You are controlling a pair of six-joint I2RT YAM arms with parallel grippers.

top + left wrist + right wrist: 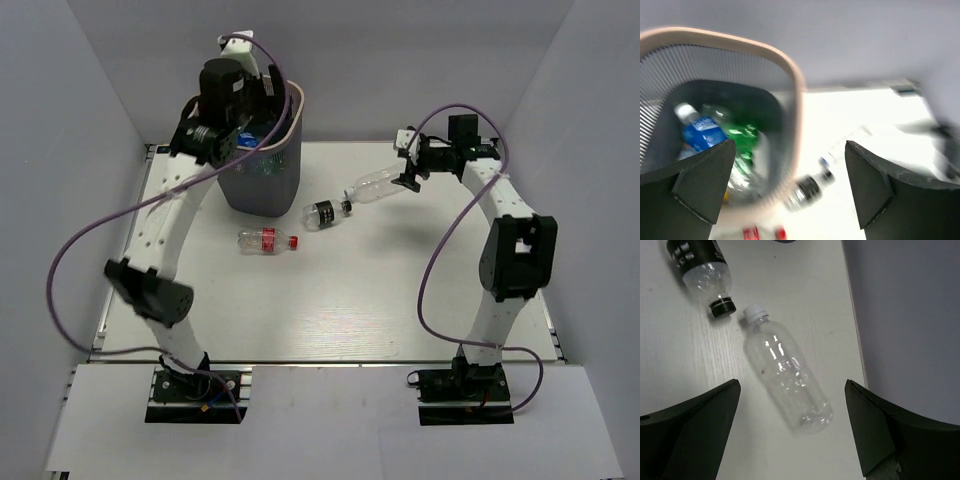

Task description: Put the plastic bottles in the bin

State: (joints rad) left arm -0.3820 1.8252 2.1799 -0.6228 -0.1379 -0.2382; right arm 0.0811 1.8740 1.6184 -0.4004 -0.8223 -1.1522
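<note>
Three plastic bottles (pixel 268 240) lying by bin (pixel 262 187), left pincer (pixel 790 145) released, right pincer (pixel 792 385) released

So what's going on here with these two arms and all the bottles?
Two robot arms are clearing plastic bottles into the wire bin. The left gripper hangs open over it; inside are a blue-labelled bottle, a green one and others. The right gripper hovers open above a clear bottle. That one, a black-labelled bottle and a red-labelled bottle lie on the table.
</note>
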